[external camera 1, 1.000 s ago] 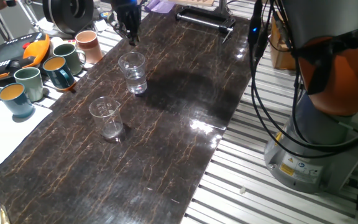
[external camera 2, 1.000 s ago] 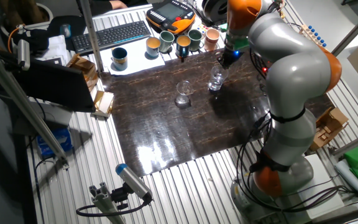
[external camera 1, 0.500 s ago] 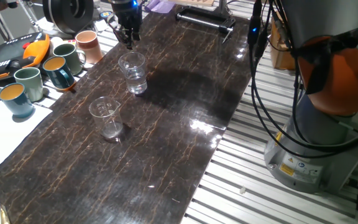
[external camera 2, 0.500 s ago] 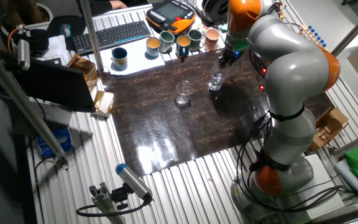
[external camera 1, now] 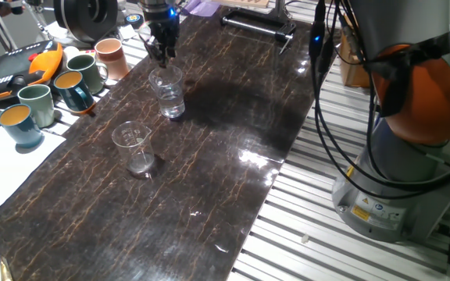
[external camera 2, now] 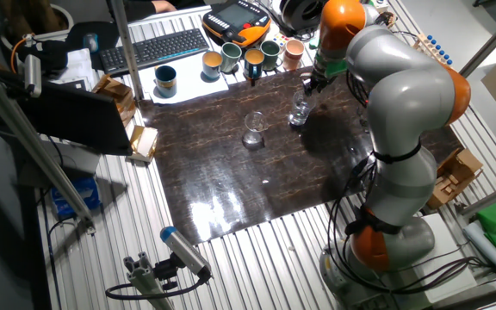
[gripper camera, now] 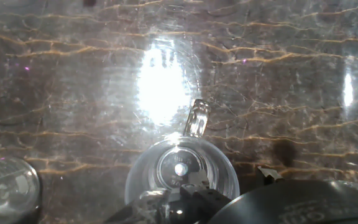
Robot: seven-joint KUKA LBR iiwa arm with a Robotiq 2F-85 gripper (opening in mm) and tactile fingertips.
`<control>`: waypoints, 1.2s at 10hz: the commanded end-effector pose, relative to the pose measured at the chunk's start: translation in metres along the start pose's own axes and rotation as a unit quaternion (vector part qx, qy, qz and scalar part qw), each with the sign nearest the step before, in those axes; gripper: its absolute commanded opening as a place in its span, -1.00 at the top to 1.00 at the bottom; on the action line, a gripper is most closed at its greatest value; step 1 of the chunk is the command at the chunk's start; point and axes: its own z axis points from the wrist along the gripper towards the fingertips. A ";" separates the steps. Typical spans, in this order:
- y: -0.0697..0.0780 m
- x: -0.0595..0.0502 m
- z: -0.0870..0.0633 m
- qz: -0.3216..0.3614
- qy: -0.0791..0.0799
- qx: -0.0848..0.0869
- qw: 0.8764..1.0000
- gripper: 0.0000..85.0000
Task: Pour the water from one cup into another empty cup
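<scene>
I see the hand (external camera 1: pixel 162 53) just above the tumbler (external camera 1: pixel 168 92) rim, lower than a second ago; finger gap I can't tell. Tumbler upright on the desk (external camera 1: pixel 233 117), little water (external camera 1: pixel 170 106) inside. Flared cup (external camera 1: pixel 133 147) stands nearby, apart. Mugs (external camera 1: pixel 69 78) at the desk edge.

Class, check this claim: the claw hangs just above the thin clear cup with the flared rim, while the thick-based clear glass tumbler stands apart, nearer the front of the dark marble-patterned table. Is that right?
Not quite. One fixed view shows the claw just above the thick-based clear glass tumbler; the thin clear cup with the flared rim is the one standing apart, nearer the front of the dark marble-patterned table.
</scene>
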 end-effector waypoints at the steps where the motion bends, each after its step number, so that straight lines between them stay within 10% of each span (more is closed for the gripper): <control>1: 0.000 -0.001 0.004 -0.002 -0.001 -0.003 1.000 -0.05; 12: 0.001 0.004 0.032 -0.015 -0.006 -0.026 1.000 0.22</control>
